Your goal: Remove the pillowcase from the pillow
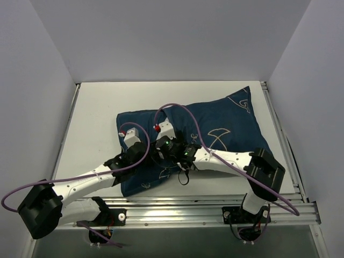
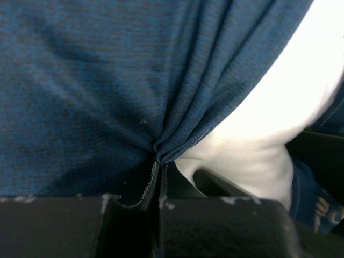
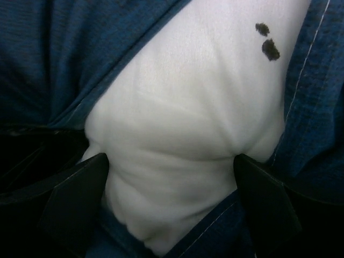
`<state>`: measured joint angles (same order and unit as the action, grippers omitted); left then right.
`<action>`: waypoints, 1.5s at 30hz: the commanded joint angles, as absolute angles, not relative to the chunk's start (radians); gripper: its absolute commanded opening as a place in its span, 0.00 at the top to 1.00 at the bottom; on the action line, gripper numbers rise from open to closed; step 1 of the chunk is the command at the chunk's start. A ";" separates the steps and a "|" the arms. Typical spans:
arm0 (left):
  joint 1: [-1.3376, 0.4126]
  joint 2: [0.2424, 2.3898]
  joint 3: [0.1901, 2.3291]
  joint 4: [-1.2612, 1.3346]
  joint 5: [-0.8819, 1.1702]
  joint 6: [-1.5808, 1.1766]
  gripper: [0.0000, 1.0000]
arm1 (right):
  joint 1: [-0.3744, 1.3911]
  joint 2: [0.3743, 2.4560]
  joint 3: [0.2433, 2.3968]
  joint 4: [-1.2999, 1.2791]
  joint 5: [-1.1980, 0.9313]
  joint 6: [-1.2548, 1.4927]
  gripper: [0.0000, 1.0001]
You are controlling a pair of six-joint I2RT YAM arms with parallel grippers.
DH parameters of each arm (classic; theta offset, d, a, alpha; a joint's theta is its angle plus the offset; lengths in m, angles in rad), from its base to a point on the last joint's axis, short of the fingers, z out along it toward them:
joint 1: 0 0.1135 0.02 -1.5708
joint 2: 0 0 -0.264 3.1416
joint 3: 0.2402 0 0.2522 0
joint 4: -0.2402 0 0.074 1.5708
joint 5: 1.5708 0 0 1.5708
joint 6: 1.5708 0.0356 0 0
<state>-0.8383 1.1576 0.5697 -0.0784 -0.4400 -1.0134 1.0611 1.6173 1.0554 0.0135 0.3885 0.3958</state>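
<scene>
The navy pillowcase (image 1: 226, 123) with cream fish print covers most of the pillow on the table, right of centre. Both grippers meet at its left-centre opening. My left gripper (image 1: 144, 153) is shut on a gathered fold of the pillowcase (image 2: 80, 80); the fabric fans out from the pinch between its tips (image 2: 160, 164). The white pillow (image 2: 290, 91) bulges out just to the right of that fold. My right gripper (image 1: 161, 146) has its jaws wide and pressed into the exposed pillow (image 3: 188, 107), which creases between the fingers (image 3: 80, 199). Pillowcase edges (image 3: 43, 54) lie on either side.
The white table (image 1: 97, 118) extends left and behind the pillow. An aluminium rail (image 1: 188, 207) runs along the near edge and another (image 1: 282, 140) along the right side. Grey walls enclose three sides. Purple cables (image 1: 183, 110) loop over the pillow.
</scene>
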 commanded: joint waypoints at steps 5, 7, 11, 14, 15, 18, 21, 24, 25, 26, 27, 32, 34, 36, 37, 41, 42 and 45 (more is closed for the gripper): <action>-0.854 1.140 0.529 -0.140 -0.387 -1.025 0.98 | 1.037 1.825 0.982 0.060 0.362 0.449 0.10; -0.854 1.134 0.531 -0.144 -0.385 -1.025 0.98 | 1.025 1.857 0.985 0.057 0.360 0.443 0.23; -0.854 1.121 0.543 -0.158 -0.384 -1.022 0.98 | 1.005 1.876 0.999 0.051 0.364 0.430 0.86; -0.856 1.097 0.569 -0.190 -0.376 -1.014 0.98 | 0.968 1.838 1.000 0.049 0.364 0.425 1.00; -0.856 1.082 0.578 -0.221 -0.371 -1.011 0.98 | 0.954 1.821 0.999 0.048 0.368 0.425 1.00; -0.856 1.057 0.624 -0.306 -0.367 -1.008 0.98 | 0.885 1.737 0.993 0.040 0.422 0.446 1.00; -0.859 1.040 0.658 -0.372 -0.353 -1.003 0.98 | 0.801 1.640 0.980 0.051 0.460 0.475 1.00; -0.865 1.019 0.672 -0.411 -0.319 -1.002 0.98 | 0.729 1.568 0.983 0.052 0.498 0.492 1.00; -0.876 1.014 0.676 -0.422 -0.311 -1.003 0.98 | 0.709 1.540 0.989 0.051 0.503 0.497 1.00; -0.882 1.008 0.678 -0.431 -0.302 -1.009 0.98 | 0.684 1.529 0.992 0.049 0.503 0.502 1.00; -0.896 0.996 0.677 -0.454 -0.296 -1.014 0.98 | 0.639 1.508 0.999 0.048 0.500 0.512 1.00; -0.920 0.976 0.605 -0.474 -0.285 -1.072 0.98 | 0.480 1.433 1.012 0.083 0.375 0.558 1.00; -0.920 0.986 0.562 -0.439 -0.275 -1.094 0.98 | 0.433 1.419 1.028 0.087 0.327 0.574 1.00; -0.922 1.020 0.505 -0.378 -0.258 -1.120 0.98 | 0.423 1.420 1.064 0.071 0.311 0.575 1.00; -0.920 1.038 0.488 -0.353 -0.255 -1.135 0.98 | 0.422 1.427 1.071 0.074 0.293 0.569 1.00; -0.919 1.170 0.462 -0.253 -0.241 -1.143 0.98 | 0.439 1.425 1.045 0.100 0.175 0.549 1.00; -0.917 1.233 0.480 -0.220 -0.238 -1.137 0.98 | 0.446 1.421 1.013 0.107 0.134 0.543 1.00; -0.913 1.355 0.555 -0.183 -0.239 -1.080 0.98 | 0.489 1.399 0.959 0.124 0.040 0.477 1.00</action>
<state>-0.9081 1.2293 0.5617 0.0532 -0.2901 -1.1664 0.5472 1.4597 0.9825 -0.0032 -0.1020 0.5571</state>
